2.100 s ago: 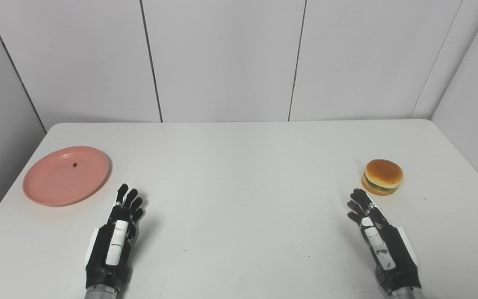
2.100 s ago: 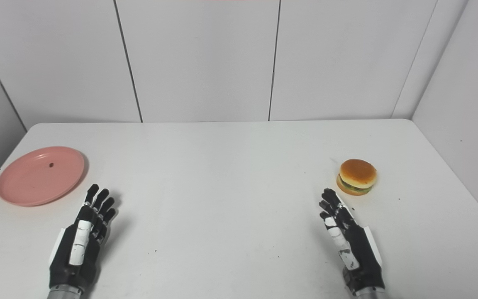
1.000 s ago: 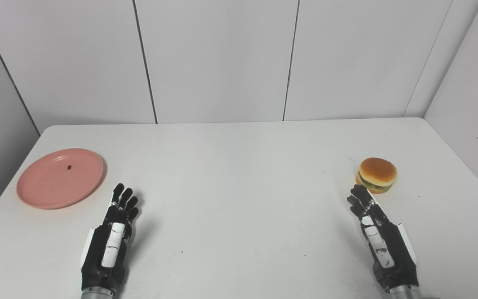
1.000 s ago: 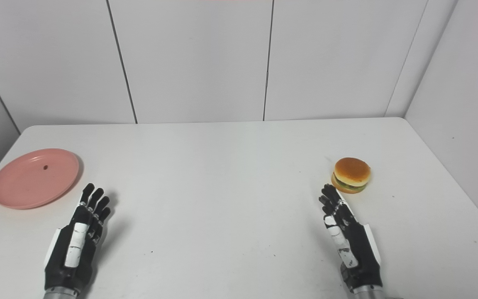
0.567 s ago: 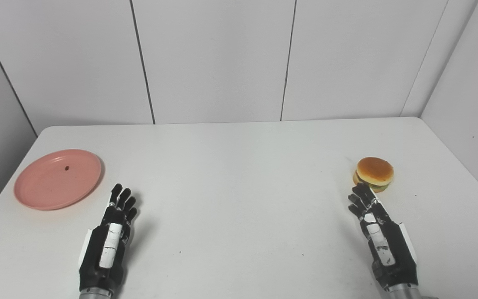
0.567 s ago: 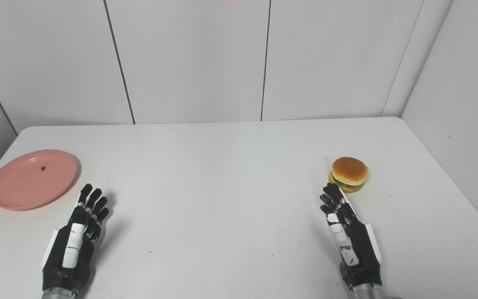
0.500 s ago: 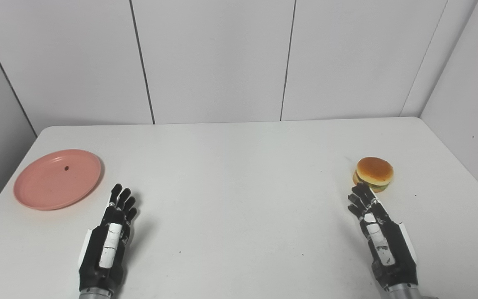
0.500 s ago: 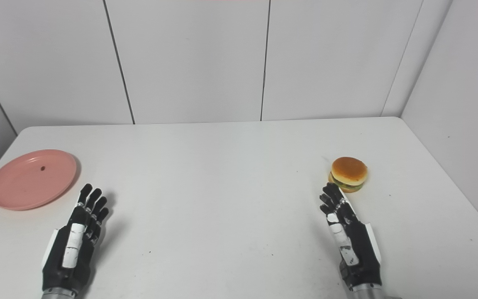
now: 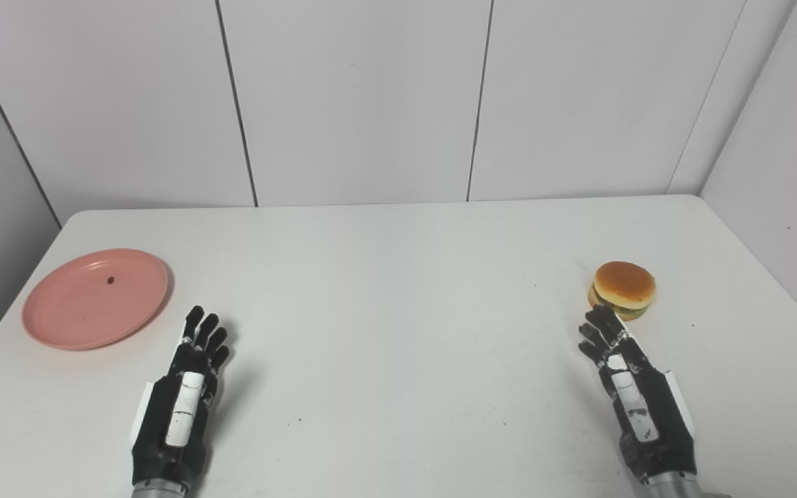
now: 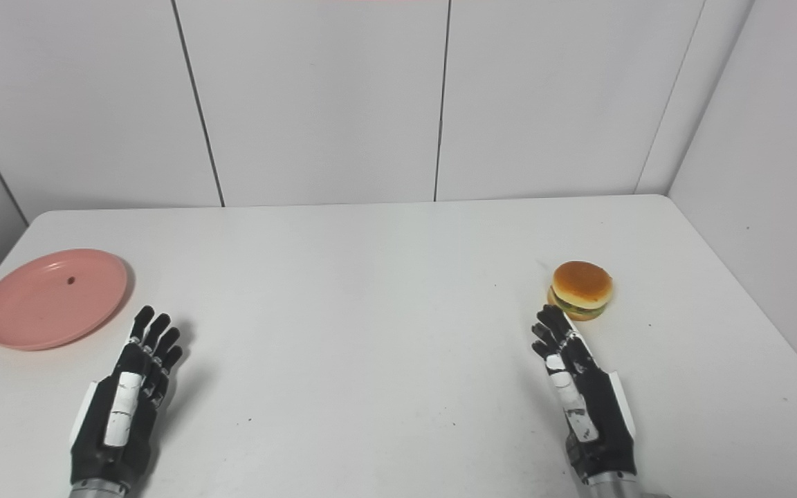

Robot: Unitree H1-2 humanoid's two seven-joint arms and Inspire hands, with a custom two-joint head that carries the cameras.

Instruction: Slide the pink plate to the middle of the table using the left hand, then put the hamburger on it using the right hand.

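Observation:
A round pink plate [image 9: 95, 298] with a small dark speck lies near the left edge of the white table [image 9: 398, 290]. A hamburger [image 9: 623, 289] with a tan bun sits near the right edge. My left hand [image 9: 180, 401] rests low at the front left, open, fingers stretched out, to the right of and nearer than the plate, not touching it. At the front right my right hand [image 9: 630, 394] is open too; its fingertips reach just short of the hamburger's near side.
White panelled walls close in the table at the back and on both sides. The table's left edge runs close beside the plate, and its right edge lies a little beyond the hamburger.
The camera has shifted, moving the whole picture a little left. My right hand has moved a little closer to the hamburger; my left hand, the plate and the hamburger keep their places on the table.

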